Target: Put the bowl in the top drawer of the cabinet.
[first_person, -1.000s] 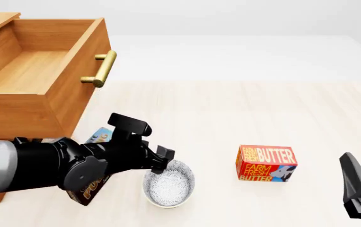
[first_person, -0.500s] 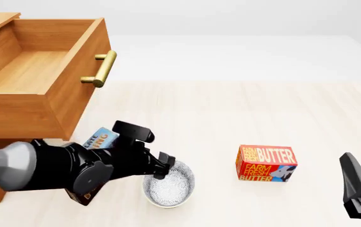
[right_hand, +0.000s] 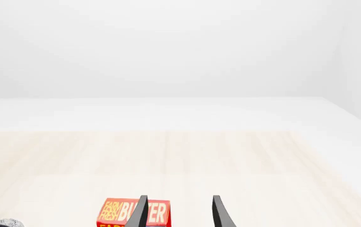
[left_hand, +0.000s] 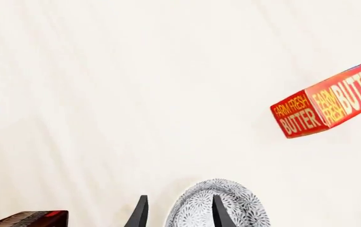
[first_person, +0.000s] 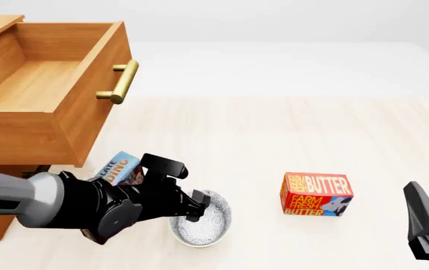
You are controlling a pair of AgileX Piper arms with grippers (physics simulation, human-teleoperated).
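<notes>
We see the bowl (first_person: 201, 219) sitting on the counter (first_person: 274, 135), left of the butter box (first_person: 316, 194). Our left claw (left_hand: 177, 215) straddles its rim with fingers parted, not clamped. Our right claw (right_hand: 179, 213) hangs open, well apart. The top drawer (first_person: 49, 95) stands pulled out.

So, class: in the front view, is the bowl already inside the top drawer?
No: the bowl sits on the table, and the open top drawer holds nothing.
</notes>
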